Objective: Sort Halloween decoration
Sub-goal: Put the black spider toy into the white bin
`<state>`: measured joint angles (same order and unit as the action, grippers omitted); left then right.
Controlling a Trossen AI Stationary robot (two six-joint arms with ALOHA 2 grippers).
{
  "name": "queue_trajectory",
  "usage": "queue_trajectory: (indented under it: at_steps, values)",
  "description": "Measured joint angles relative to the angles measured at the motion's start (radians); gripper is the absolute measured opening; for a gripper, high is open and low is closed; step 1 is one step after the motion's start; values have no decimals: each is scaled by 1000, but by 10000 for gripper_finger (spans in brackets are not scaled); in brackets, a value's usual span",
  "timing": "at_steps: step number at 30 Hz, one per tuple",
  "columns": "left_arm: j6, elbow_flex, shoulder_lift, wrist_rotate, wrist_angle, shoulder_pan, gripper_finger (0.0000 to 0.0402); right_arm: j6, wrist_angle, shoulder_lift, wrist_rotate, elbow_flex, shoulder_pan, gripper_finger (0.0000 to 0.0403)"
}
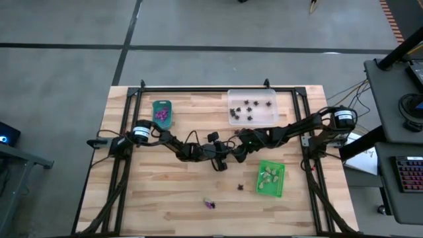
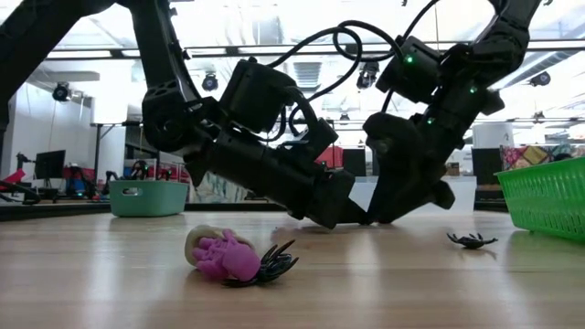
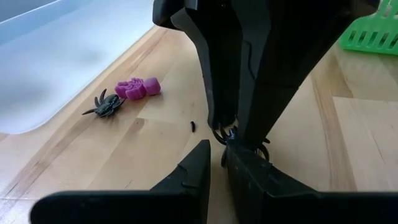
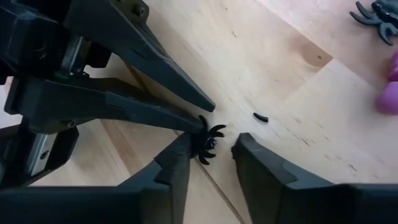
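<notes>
A small black spider [image 4: 206,138] [image 3: 231,132] lies on the wooden table near its middle. My right gripper [image 4: 213,142] [image 1: 238,156] points down over it, open, with one finger on each side. My left gripper [image 3: 217,150] [image 1: 223,162] comes in low from the table's left, narrowly open, its tips right at the spider. A purple trinket [image 3: 140,87] [image 2: 224,256] and another black spider [image 3: 106,106] [image 2: 270,265] lie together near the table's near edge. A third black spider [image 1: 240,187] [image 2: 473,240] rests left of the green tray. My right gripper has the inner side of one finger [image 4: 183,149] against the black spider's legs [image 4: 200,148], coming from above. The other finger stands clear of it, and the spider lies flat on the table. My left gripper has one fingertip [image 4: 198,122] reaching the spider's legs; I cannot tell whether it touches.
A teal tray [image 1: 154,106] with purple trinkets sits at the far left. A clear tray [image 1: 231,98] with black spiders sits at the far right. A green tray [image 1: 262,173] [image 2: 548,196] with pale trinkets is at the near right. A tiny black fragment [image 4: 260,117] lies beside the grippers.
</notes>
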<state>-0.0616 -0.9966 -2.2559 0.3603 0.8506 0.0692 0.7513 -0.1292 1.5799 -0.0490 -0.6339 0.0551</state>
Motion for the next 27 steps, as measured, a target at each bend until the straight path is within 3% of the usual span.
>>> queue_trajectory:
  at_steps: [12, 22, 27]
  values:
    - [0, 1, 0, 0, 2, 0, 38, -14, -14, 5, -7, -1, 0, 15]
    - [-21, 2, 13, 4, 2, 14, 47, -22, -11, -3, -6, 0, 0, 9]
    - [21, 7, 78, 1, -83, 25, 66, -41, -8, -14, -11, 1, -1, 9]
